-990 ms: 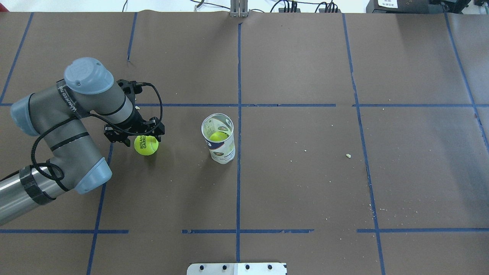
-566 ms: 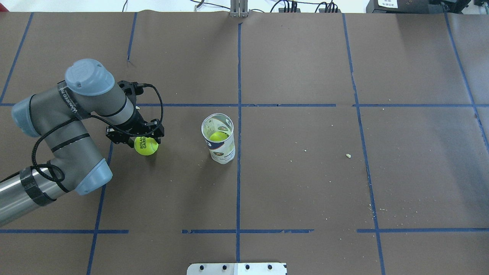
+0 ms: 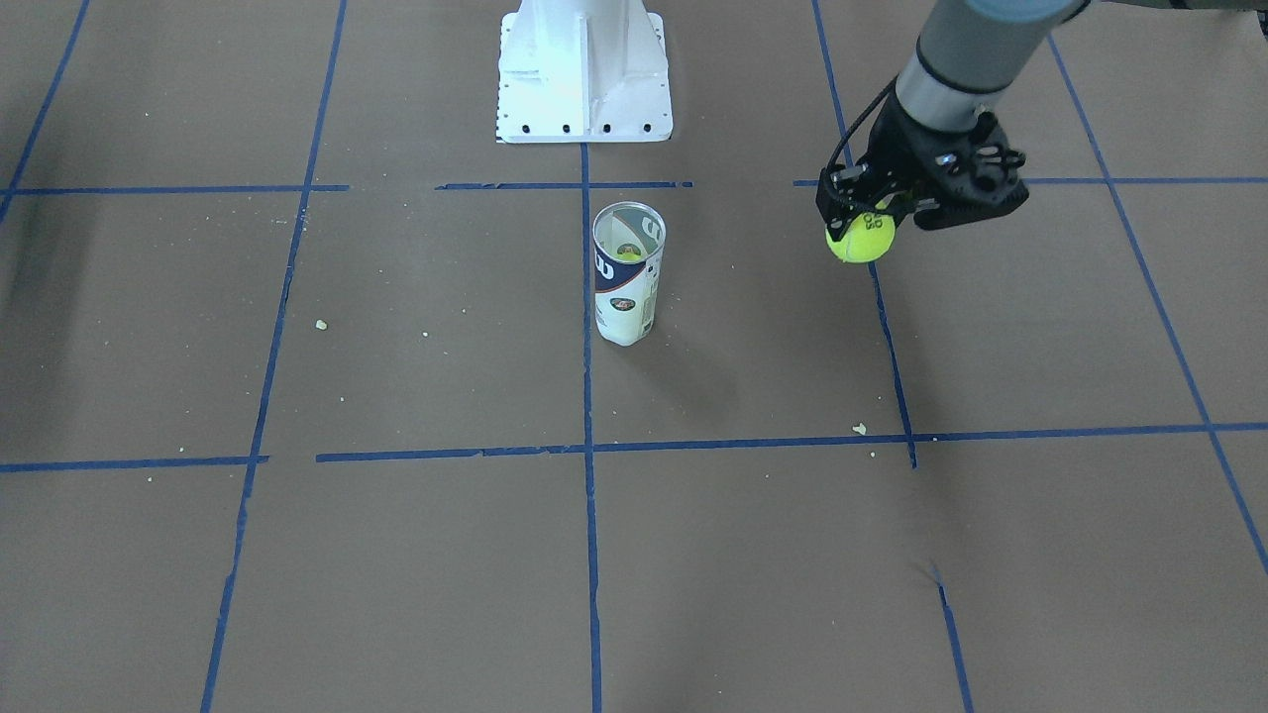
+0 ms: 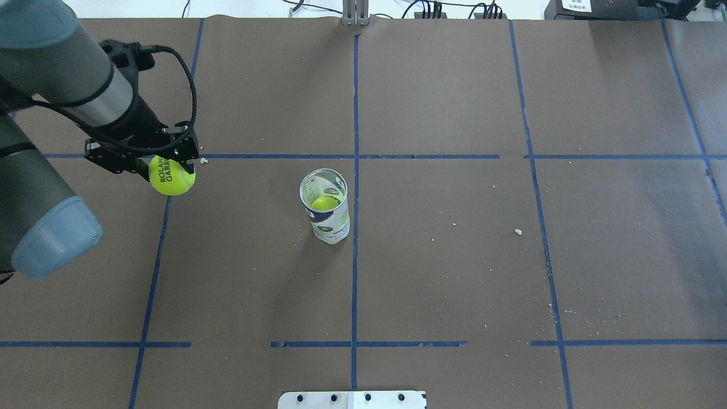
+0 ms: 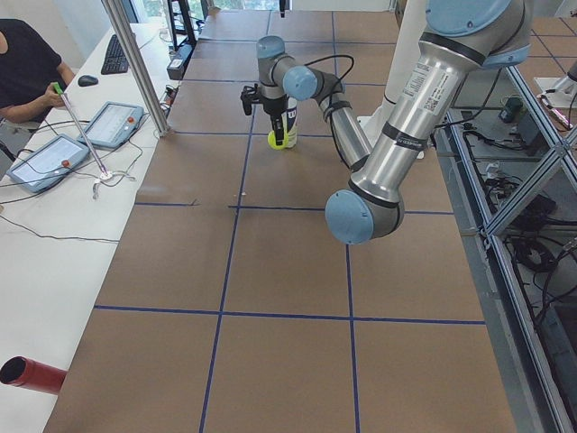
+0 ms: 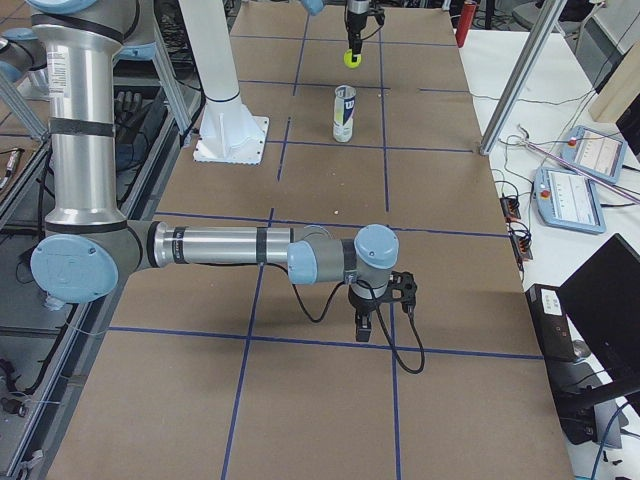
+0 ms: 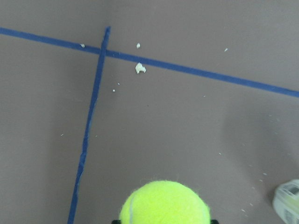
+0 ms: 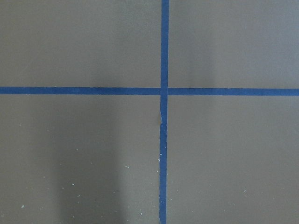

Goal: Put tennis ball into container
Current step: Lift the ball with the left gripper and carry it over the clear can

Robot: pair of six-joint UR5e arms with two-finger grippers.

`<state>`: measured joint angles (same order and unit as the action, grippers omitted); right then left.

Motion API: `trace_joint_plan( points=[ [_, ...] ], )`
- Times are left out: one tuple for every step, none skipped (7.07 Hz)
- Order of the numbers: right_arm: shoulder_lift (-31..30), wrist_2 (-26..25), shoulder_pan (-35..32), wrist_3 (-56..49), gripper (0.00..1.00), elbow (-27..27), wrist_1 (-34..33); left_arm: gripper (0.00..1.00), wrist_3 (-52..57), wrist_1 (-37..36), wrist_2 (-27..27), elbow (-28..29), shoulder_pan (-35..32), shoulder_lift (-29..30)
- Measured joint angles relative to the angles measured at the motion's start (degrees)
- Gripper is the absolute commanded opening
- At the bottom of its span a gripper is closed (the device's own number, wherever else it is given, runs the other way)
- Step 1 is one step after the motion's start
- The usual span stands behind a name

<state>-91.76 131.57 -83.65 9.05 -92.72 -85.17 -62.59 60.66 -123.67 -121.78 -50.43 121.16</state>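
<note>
The tennis ball (image 4: 172, 177), bright yellow-green with "ROLAND GARROS" lettering, hangs above the table with my left gripper (image 4: 166, 169) shut on it. It also fills the bottom of the left wrist view as the tennis ball (image 7: 164, 203). The container (image 4: 325, 207), a clear can with a white and navy label, stands upright near the table's middle, well to the right of the ball. A second, dimmer yellow ball (image 4: 325, 203) lies inside it. My right gripper (image 6: 385, 310) shows only in the exterior right view, low over the paper; it is empty, but I cannot tell whether it is open or closed.
The white metal pedestal (image 3: 582, 69) stands behind the can on the robot's side. Blue tape lines (image 4: 355, 156) cross the brown paper, with small crumbs (image 4: 517, 231) scattered about. An operator (image 5: 27, 72) sits at a side desk with tablets (image 5: 113, 124).
My left arm has risen with the tennis ball shut in its gripper, lifting it almost straight up off the table. The can has not moved.
</note>
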Motion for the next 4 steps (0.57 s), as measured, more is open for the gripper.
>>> trace_joint_plan(
  points=[
    [0.0, 0.0, 0.0, 0.0, 1.0, 0.0, 0.0, 0.0, 0.23, -4.93, -0.73, -1.82, -0.64, 3.33],
    [0.0, 0.0, -0.01, 0.0, 1.0, 0.0, 0.0, 0.0, -0.33, -6.5, -2.42, -1.09, -0.71, 6.16],
    [0.0, 0.0, -0.02, 0.0, 1.0, 0.0, 0.0, 0.0, -2.22, -5.52, -4.15, 1.94, -0.39, 9.33],
    [0.0, 0.0, 0.0, 0.0, 1.0, 0.0, 0.0, 0.0, -5.28, -2.01, -5.13, 5.37, 0.46, 11.68]
  ],
)
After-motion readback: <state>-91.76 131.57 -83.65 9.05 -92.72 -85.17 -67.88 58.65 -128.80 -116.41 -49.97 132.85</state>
